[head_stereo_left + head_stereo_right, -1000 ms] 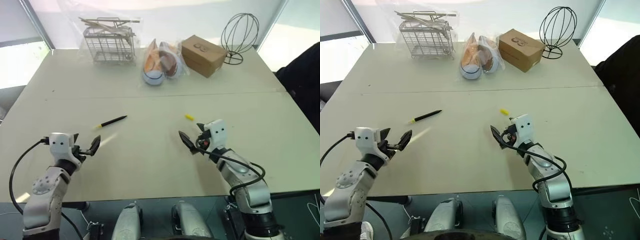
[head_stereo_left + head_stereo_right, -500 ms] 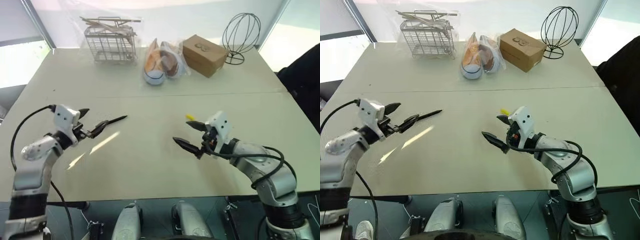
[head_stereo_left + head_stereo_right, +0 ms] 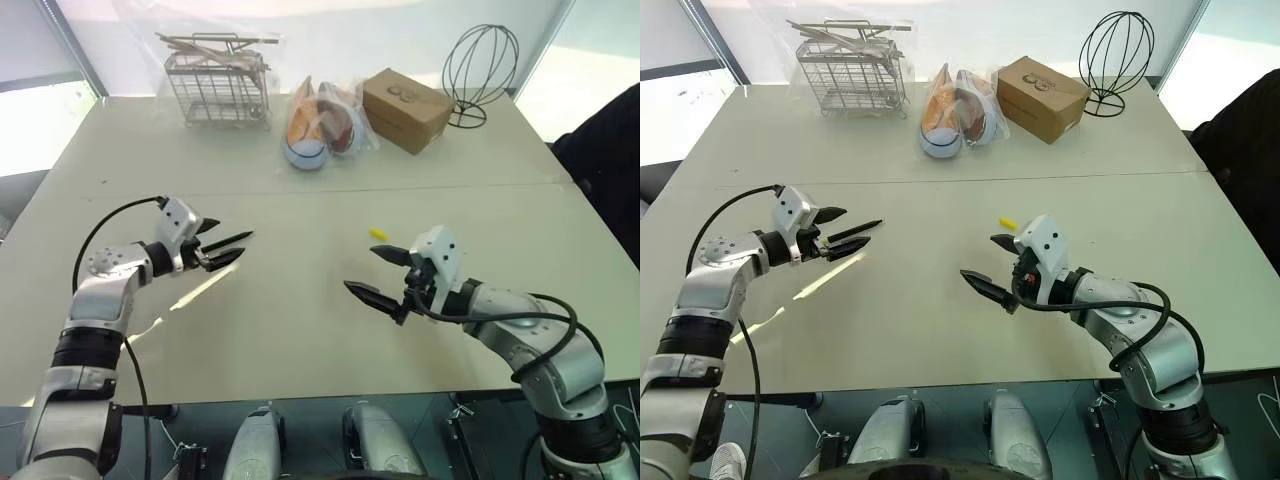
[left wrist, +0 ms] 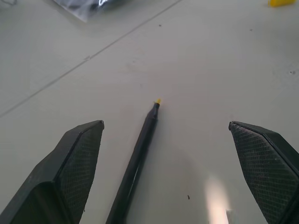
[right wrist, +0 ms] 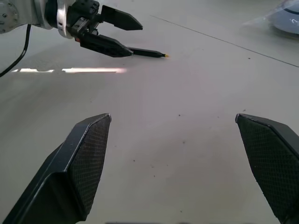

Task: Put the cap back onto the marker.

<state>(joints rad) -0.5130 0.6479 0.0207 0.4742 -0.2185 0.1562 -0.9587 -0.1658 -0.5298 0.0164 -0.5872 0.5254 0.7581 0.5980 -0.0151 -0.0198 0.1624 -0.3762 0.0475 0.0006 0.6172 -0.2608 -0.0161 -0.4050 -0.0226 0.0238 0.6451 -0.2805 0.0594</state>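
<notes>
Left gripper (image 3: 222,247): black fingers spread wide over the left half of the table (image 3: 300,330), straddling the near part of the marker without touching it; nothing held.
Marker (image 4: 138,156): lies flat on the table, left of centre. The left wrist view shows its slim black barrel running up between the two open fingers, closer to one of them, and ending in a small yellow tip. In the head views most of the barrel shows between the open fingers; only the near end is hidden by the gripper, and the far end pokes out just past the fingertips.
Wire basket (image 3: 217,83): far left corner of the table, pale wooden sticks lying across its top.
Shoes (image 3: 322,125): a pair in clear wrapping at the middle of the far edge, just right of the basket.
Cap (image 3: 378,234): small yellow cylinder lying on the table right of centre, well apart from the marker. The left wrist view catches a sliver of it at the frame's border.
Right gripper (image 3: 378,274): fingers wide apart, empty, above the table on the near side of the cap, one finger close to it. The right wrist view looks across bare tabletop to the left gripper and the marker's tip.
Cardboard box (image 3: 407,110): far edge, right of the shoes.
Wire head form (image 3: 480,75): far right corner.
</notes>
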